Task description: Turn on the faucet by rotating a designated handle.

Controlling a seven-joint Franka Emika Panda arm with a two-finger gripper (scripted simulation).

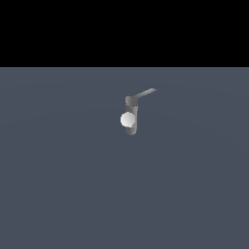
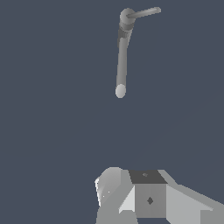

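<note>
**Faucet handle: handling properties and contact point**

I use the faucet (image 1: 130, 116) as the landmark for every position below. It stands upright on the plain grey floor (image 1: 58, 185), slightly toward the exterior view's right of that picture's middle. It is 1 short grey post with 1 long, round-ended spout on its front.

The handle (image 1: 145, 92) is a thin, flat, light-grey bar. It leaves the top of the faucet and runs toward the exterior view's right, rising slightly. In the wrist view the handle (image 2: 144, 12) also projects sideways from the top of the long grey body (image 2: 122, 57).

Handling judgement:
1. The bar looks rigid and light; I expect it to pivot about the post top, not bend.
2. The surface looks smooth, so a pinch may slip. A sideways push is likely enough.
3. I would make contact near the free tip, farthest from the faucet, where leverage is greatest.
4. I would avoid the spout; it is not the part to turn.

The gripper (image 2: 148, 197) appears only in the wrist view, as pale blocky housing well apart from the faucet and touching nothing. I cannot tell whether its jaws stand wide or narrow.
</note>
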